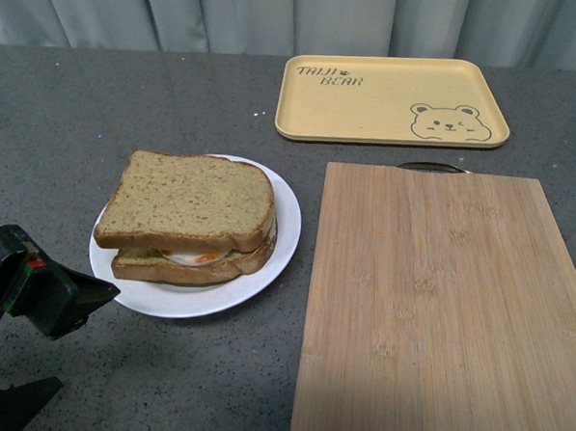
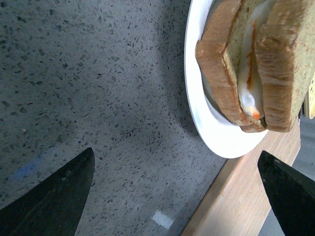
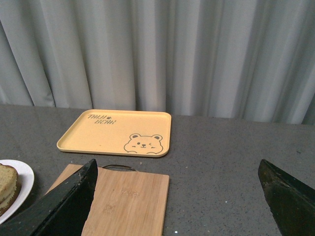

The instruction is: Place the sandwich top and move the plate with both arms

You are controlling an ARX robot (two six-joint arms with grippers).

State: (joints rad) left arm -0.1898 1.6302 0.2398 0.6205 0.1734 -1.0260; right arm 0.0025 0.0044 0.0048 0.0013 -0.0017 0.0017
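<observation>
The sandwich top [image 1: 186, 197] lies in place; the plate [image 1: 177, 300], toward the desk's [image 1: 181, 395] left edge, seems not yet moved. Left tool [image 2: 175, 151] and right tool [image 3: 177, 160] gape wide, empty.

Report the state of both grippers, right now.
Left gripper: open, holding nothing.
Right gripper: open, holding nothing.
</observation>
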